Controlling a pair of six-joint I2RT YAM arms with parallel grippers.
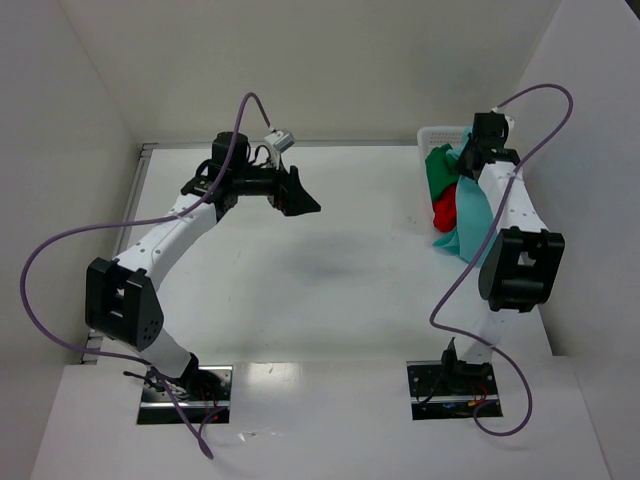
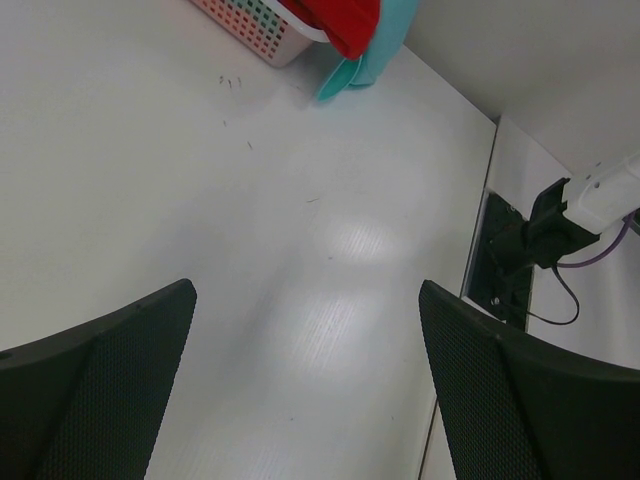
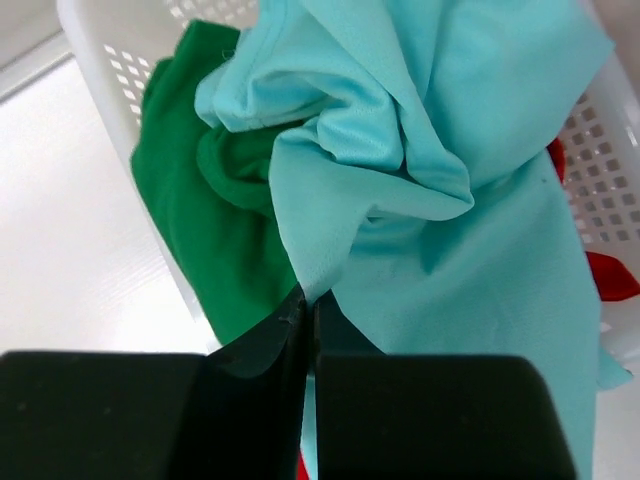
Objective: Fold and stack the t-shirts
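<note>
where the shirts are: all bunched in the white basket (image 3: 100,50) at the far right corner of the table (image 1: 300,270). The teal t-shirt (image 3: 450,250) sits on top and spills over the basket's rim down toward the table. The green t-shirt (image 3: 190,220) is crumpled just beside it, touching, and the red t-shirt (image 3: 610,275) peeks out underneath.

right gripper (image 3: 308,320): jaws pressed together, with a fold of the teal t-shirt running straight into the seam between them. Looks to me like a thin pinch of one bunched edge, nothing more.

left gripper (image 2: 307,300): spread wide, holding nothing, hanging over bare table well apart from the basket.

how it'll handle: light, floppy, zero stiffness. The knit looks smooth, so I'd guess a small pinch can slide out if the shirt drags on the rim or snags the green one. Nothing fragile here though.

where to grab: honestly a random fold is fine for hauling it out of the pile, but for folding you want a shoulder seam or a hem corner, one per gripper, so it hangs flat. Can't tell which part of the shirt is pinched now, it's too wadded up.

watch out for: the green shirt riding along, since the two are tangled close together.
</note>
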